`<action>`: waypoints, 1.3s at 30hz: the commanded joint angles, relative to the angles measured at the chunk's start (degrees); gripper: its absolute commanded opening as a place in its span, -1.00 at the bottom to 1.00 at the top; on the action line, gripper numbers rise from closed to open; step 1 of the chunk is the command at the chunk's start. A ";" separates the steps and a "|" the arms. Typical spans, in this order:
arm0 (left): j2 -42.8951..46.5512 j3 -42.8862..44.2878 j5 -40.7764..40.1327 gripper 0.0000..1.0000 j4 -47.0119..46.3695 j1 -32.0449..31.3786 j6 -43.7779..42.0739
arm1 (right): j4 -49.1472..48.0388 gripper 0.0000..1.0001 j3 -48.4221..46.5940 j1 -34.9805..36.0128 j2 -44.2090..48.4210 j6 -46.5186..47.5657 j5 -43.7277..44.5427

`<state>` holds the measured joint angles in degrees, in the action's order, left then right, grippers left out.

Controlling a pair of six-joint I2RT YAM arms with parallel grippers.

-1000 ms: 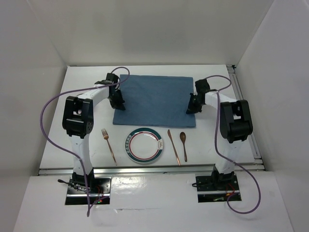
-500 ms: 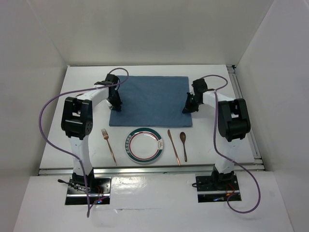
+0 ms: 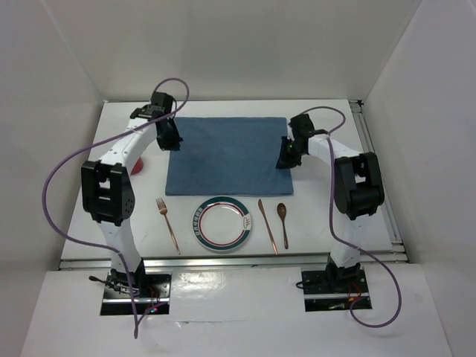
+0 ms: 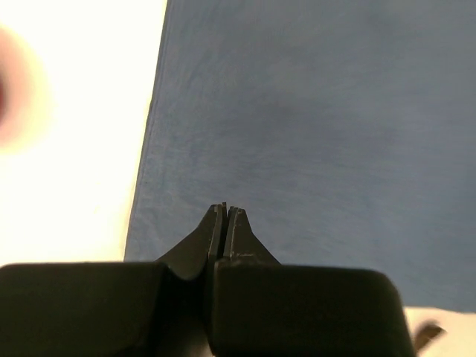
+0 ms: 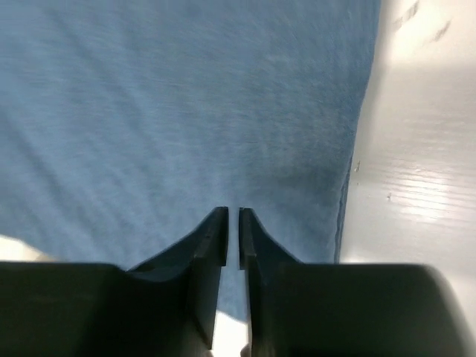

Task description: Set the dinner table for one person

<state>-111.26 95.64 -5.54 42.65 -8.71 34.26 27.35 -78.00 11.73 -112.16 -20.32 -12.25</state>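
The white dinner table (image 3: 372, 216) carries a blue placemat (image 3: 230, 152) lying flat in the middle. Near its front edge are a fork (image 3: 168, 224), a green-rimmed plate (image 3: 222, 224), a knife (image 3: 268, 225) and a spoon (image 3: 283, 222). My left gripper (image 3: 168, 141) is shut and empty, raised over the mat's left edge (image 4: 312, 126); its tips show in the left wrist view (image 4: 226, 208). My right gripper (image 3: 285, 160) is over the mat's right edge (image 5: 186, 111), its jaws nearly closed with a thin gap (image 5: 232, 212) and nothing seen between them.
A red round object (image 3: 138, 166) lies on the table left of the mat, partly behind the left arm, and is a blur in the left wrist view (image 4: 4, 97). Metal rails run along the near edge (image 3: 223, 258) and right side (image 3: 375, 163). White walls enclose the table.
The placemat has slid left. The right gripper moved left with it. The left gripper rose and moved back-left along the mat's left edge, uncovering the red object.
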 commanded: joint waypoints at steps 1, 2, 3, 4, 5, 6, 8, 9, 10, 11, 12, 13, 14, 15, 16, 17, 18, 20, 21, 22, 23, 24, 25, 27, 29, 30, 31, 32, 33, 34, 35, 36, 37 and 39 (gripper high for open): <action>6.84 6.31 0.79 -0.92 3.13 0.18 -2.17 | 1.74 -0.49 -5.23 0.40 7.56 0.80 0.74; 8.24 7.19 0.27 -0.84 3.66 0.18 -2.18 | 2.26 -0.42 -5.24 0.92 8.27 0.80 0.74; 8.95 8.50 0.27 -0.81 3.66 1.05 -2.18 | 2.27 -0.31 -5.93 0.93 9.66 0.80 0.74; 9.74 8.52 0.27 -0.79 4.45 1.85 -1.40 | 2.27 -0.15 -5.94 0.93 10.37 0.80 0.74; 10.62 8.52 0.79 -0.74 4.46 3.07 -1.39 | 2.27 -0.08 -5.94 0.93 11.08 0.80 0.74; 12.54 8.52 1.58 -0.63 4.46 6.30 -0.61 | 2.79 0.02 -5.94 0.93 12.30 0.80 0.74; 15.44 5.80 4.65 -0.43 3.76 12.97 0.19 | 2.79 0.17 -5.94 0.93 14.06 0.80 0.74; 16.33 4.75 5.79 -0.30 3.14 15.28 0.19 | 2.79 0.21 -5.94 0.93 14.07 0.80 0.74; 17.04 2.39 7.89 0.11 2.62 17.39 0.19 | 2.79 0.25 -5.24 0.93 14.94 0.80 0.13; 17.04 1.49 8.61 0.33 2.61 19.33 0.19 | 2.79 0.28 -4.63 0.93 14.95 0.80 0.12; 17.04 1.48 9.23 0.39 2.61 22.91 0.19 | 2.79 0.28 -4.62 0.93 15.47 0.80 0.12; 16.09 1.48 9.93 0.41 3.83 24.43 0.19 | 2.79 0.32 -4.10 0.93 15.48 0.80 -0.49; 15.47 0.96 11.15 0.43 4.62 25.66 -0.42 | 2.79 0.32 -4.09 0.93 15.48 0.80 -0.49; 14.94 0.96 11.17 0.47 4.63 27.33 -0.42 | 2.79 0.34 -3.48 0.93 16.00 0.80 -0.49; 14.93 0.43 11.17 0.47 5.50 28.13 -0.42 | 2.79 0.34 -3.48 0.93 16.01 0.80 -1.02; 14.15 -0.61 11.17 0.50 5.51 29.00 -0.42 | 2.27 0.34 -3.48 0.93 16.01 0.80 -1.02; 14.14 -1.50 11.69 0.50 5.51 29.80 0.27 | 2.27 0.34 -3.48 0.93 16.01 0.80 -1.02; 14.14 -4.65 12.22 0.50 3.76 31.99 1.33 | 2.27 0.37 -3.48 0.93 16.01 0.80 -1.54; 14.14 -5.63 12.92 0.50 2.88 32.61 1.33 | 2.27 0.37 -3.48 0.93 15.48 0.80 -1.55; 14.14 -6.42 12.92 0.50 2.09 33.66 1.94 | 2.27 0.37 -3.48 0.93 15.48 0.80 -1.55; 13.19 -7.04 12.92 0.50 1.39 33.67 1.95 | 2.27 0.37 -3.48 0.93 15.48 0.80 -1.55; 12.31 -7.04 12.92 0.50 0.86 34.37 1.43 | 2.27 0.37 -3.48 0.93 15.48 0.80 -2.07; 9.77 -7.04 12.92 0.44 0.85 34.37 1.42 | 2.27 0.37 -2.96 0.93 15.48 0.80 -2.08; 6.95 -4.85 13.71 0.39 0.85 34.37 0.64 | 2.27 0.37 -2.95 0.93 15.48 0.80 -2.08; 4.31 -4.84 14.24 0.28 0.85 34.37 0.63 | 2.27 0.37 -2.95 0.93 15.48 0.80 -2.08; 3.78 -4.84 14.24 0.28 0.33 34.37 0.63 | 2.27 0.37 -2.95 0.93 15.48 0.80 -2.08; 3.77 -4.84 14.24 0.28 -0.37 34.37 0.63 | 2.27 0.37 -2.95 0.93 15.48 0.80 -2.08; 3.16 -4.84 14.24 0.26 -0.90 34.37 0.63 | 2.27 0.37 -2.95 0.93 15.48 0.80 -2.08; 2.37 -4.84 14.24 0.26 -1.43 34.37 0.63 | 2.79 0.37 -2.95 0.41 14.96 0.80 -2.08; 1.67 -3.97 14.24 0.23 -1.43 34.37 0.63 | 2.79 0.39 -2.95 0.40 14.95 0.80 -2.08; 0.88 -3.97 14.24 0.23 -1.43 34.37 0.63 | 2.79 0.39 -2.95 0.40 14.43 0.80 -2.08; -0.61 -3.27 14.24 0.16 -1.43 34.37 0.63 | 2.79 0.39 -3.56 0.40 14.42 1.33 -2.08; -1.23 -3.26 14.24 0.12 -1.43 34.37 0.63 | 3.31 0.39 -3.57 0.40 13.82 1.33 -2.08; -2.02 -2.73 13.72 -0.01 -1.43 34.37 0.63 | 3.32 0.39 -4.27 0.40 13.29 1.33 -2.08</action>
<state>-111.81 90.54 7.79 42.33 25.63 34.89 29.43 -80.99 12.01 -98.06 -19.81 -13.98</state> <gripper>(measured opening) 0.513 0.694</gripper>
